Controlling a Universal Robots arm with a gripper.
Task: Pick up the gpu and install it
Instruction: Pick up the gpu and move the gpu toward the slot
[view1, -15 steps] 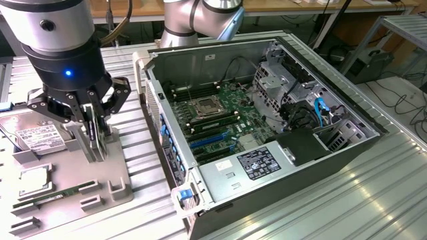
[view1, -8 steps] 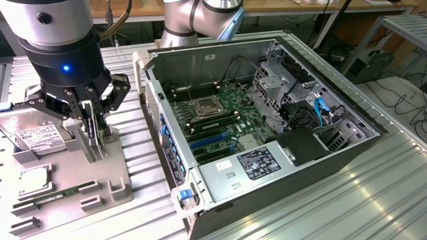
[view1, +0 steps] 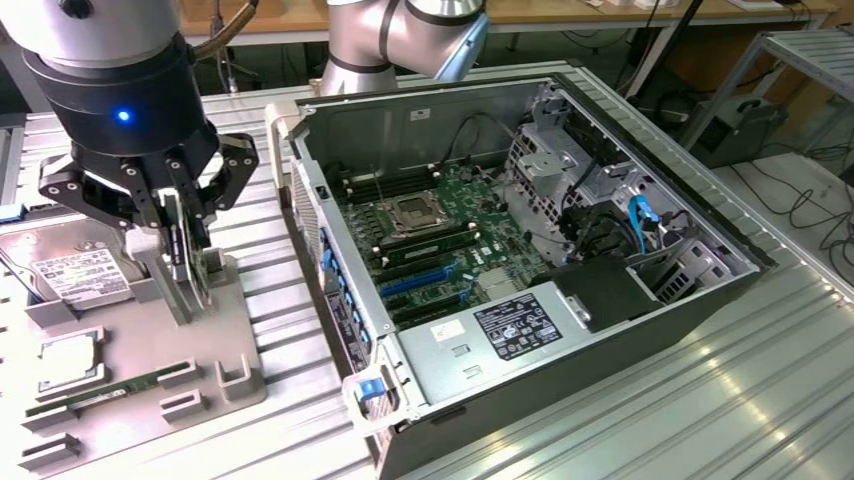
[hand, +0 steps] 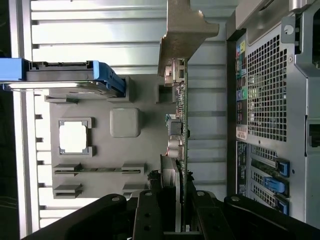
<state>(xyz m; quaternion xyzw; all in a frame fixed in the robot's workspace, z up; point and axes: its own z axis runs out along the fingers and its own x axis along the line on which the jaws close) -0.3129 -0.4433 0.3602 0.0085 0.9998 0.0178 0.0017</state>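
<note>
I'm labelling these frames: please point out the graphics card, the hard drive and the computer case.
graphics card (hand: 183, 120): wrist view, on the green board's edge.
hard drive (view1: 74, 272): exterior view, on its white label.
computer case (view1: 400, 130): exterior view, on the grey inner wall.

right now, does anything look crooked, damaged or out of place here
Nothing stands out. The gpu is upright, edge-on, in the gripper over the grey tray; the hard drive and memory stick rest in their holders.

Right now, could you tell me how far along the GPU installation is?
Grasp done: the gripper is closed on the gpu, held edge-on at the grey tray. Left: the card is not yet in the open computer case.
</note>
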